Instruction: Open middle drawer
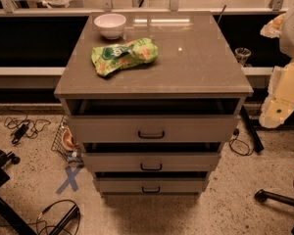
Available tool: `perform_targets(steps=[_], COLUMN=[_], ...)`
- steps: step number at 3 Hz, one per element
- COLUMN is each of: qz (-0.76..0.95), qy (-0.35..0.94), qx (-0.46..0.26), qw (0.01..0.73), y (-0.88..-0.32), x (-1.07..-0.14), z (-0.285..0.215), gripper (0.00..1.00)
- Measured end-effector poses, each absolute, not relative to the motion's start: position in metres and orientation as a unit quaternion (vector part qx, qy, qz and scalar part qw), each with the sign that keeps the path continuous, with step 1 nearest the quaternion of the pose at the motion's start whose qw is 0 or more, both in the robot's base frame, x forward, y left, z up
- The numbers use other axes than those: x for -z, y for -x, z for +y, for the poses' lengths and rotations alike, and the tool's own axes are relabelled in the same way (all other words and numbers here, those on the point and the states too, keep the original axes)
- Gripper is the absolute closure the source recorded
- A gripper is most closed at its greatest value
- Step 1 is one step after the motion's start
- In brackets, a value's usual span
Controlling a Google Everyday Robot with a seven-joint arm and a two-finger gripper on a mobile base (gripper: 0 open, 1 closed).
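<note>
Middle drawer (186,161), second of three stacked fronts, lies below and well to the left of the gripper (273,115). Its black bar handle (151,167) runs level along the front. The gripper hangs off the right side of the cabinet (186,58), higher than the cabinet top and touching nothing; open or closed, cannot tell. Judged reach: down and leftward to the handle, then a pull straight out from the front.

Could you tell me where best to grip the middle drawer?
Its small black bar handle, centred on the middle drawer front; approach from the front, since the bar lies horizontal. The gripper is beside the cabinet, at the view's right edge.
</note>
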State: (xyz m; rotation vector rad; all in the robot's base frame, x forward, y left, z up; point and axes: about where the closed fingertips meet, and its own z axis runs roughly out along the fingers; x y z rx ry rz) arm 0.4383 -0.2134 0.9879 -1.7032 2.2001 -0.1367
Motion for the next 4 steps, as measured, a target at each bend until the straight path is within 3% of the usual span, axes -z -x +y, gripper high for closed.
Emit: perform_targets(steps=[2,4], qz=[0.775,0.750], qy=[0.598,0.612], qx=[0.061,0.078], qw=[0.196,0.237], y=[-0.444,-0.436], x=[-0.978,-0.888], z=[-0.217,-0.237], gripper=[0.00,0.00])
